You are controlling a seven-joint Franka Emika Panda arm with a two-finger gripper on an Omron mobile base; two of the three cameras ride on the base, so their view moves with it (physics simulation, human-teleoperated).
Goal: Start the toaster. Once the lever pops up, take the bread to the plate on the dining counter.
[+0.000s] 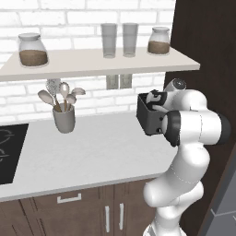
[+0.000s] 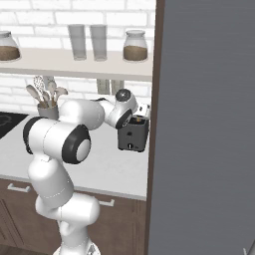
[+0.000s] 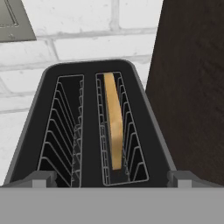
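- Cooktop (image 1: 9, 152): black panel set into the far left of the grey worktop (image 1: 97, 152), partly cut off by the frame edge.
- Left jar (image 1: 32, 50): glass, with brown contents, on the pale wall shelf (image 1: 92, 64) in front of the white brick wall (image 1: 92, 94).
- Utensil cup (image 1: 64, 118): grey cup on the worktop beneath the shelf, holding spoons and a whisk.
- Two glasses (image 1: 119, 39): empty, upright, side by side at mid-shelf.
- Wall outlet (image 1: 118, 81): grey plate on the bricks just under the shelf.
- Second jar (image 1: 159, 41): glass with brown contents, at the right end of the shelf.
- Toaster (image 2: 133, 134): black, boxy, at the right end of the worktop beside the dark wood panel (image 3: 192, 87); a small pale knob shows on its front.
- Bread (image 3: 113, 124): one golden slice standing on edge in the right slot in the hand view; the left slot shows bare wire guides.
- Gripper (image 3: 111, 179): directly above the toaster, looking down into the slots, fingers spread wide with one grey tip (image 3: 40, 178) at each lower corner, holding nothing.
- Drawer handle (image 1: 69, 198): pale bar on the wood cabinet front under the worktop.
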